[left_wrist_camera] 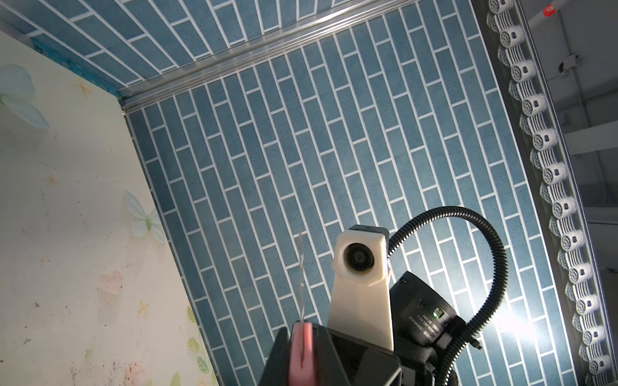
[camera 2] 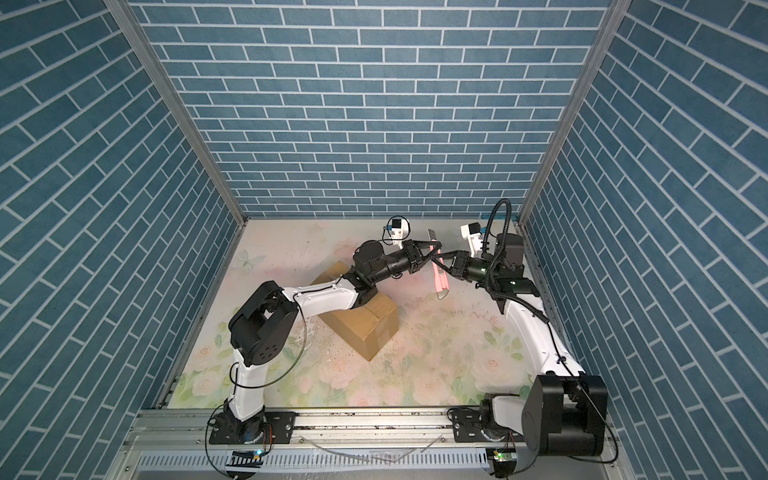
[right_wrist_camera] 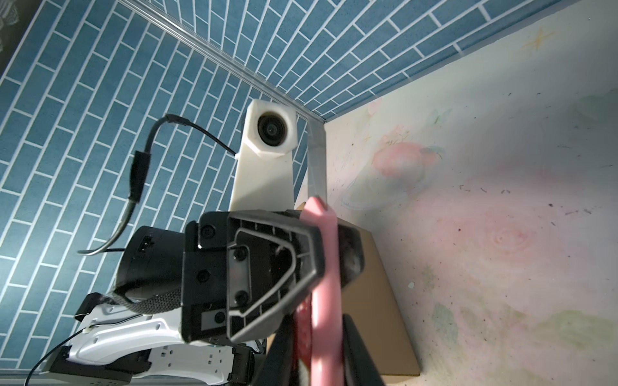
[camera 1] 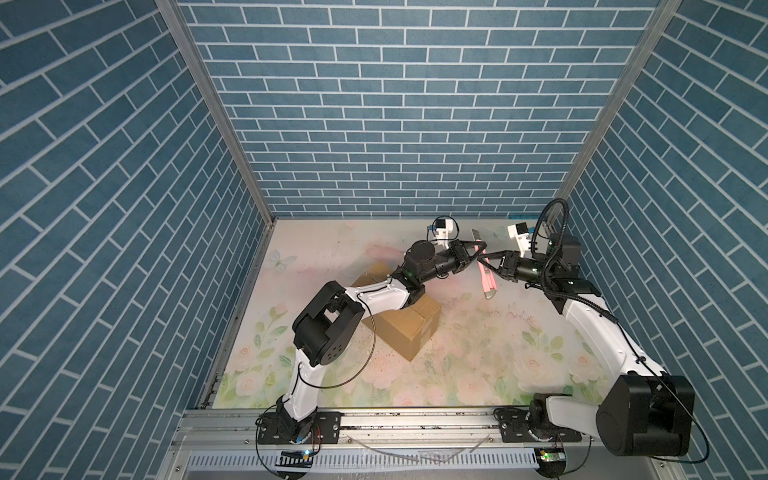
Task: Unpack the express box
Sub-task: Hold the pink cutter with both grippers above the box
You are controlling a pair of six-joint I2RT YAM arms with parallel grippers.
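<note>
Blue brick-patterned walls [camera 1: 395, 104] close in the back and both sides, and a metal rail [camera 1: 415, 419] runs along the front. The flowered table [camera 1: 478, 345] fills the floor between them.

The left arm [camera 1: 374, 297] reaches from the front left corner towards the back and crosses over the box [camera 1: 411, 328]. The right arm [camera 1: 594, 328] runs up close beside the right wall.

The box, seen in both top views [camera 2: 365, 328], lies on the table left of the middle. It is turned askew, with one corner towards the front rail. Its middle is hidden under the left arm, and whether the arm touches it cannot be told. The top looks closed where it shows.

Both grippers are raised off the table, behind and to the right of the box and well apart from it. They meet around a pink knife [camera 1: 487, 278], which stands steeply with its blade [camera 1: 475, 233] towards the back wall. The left gripper [camera 1: 477, 251] is clenched on the upper handle. The left wrist view shows the pink handle [left_wrist_camera: 301, 354] pinched between dark fingers [left_wrist_camera: 334, 347]. The right gripper [camera 1: 484, 262] straddles the handle lower down, with a finger [right_wrist_camera: 357, 347] on each side. Whether those fingers press on it cannot be told.

The table is bare in front of the box and to its right. A strip of table separates the box from the left wall.
</note>
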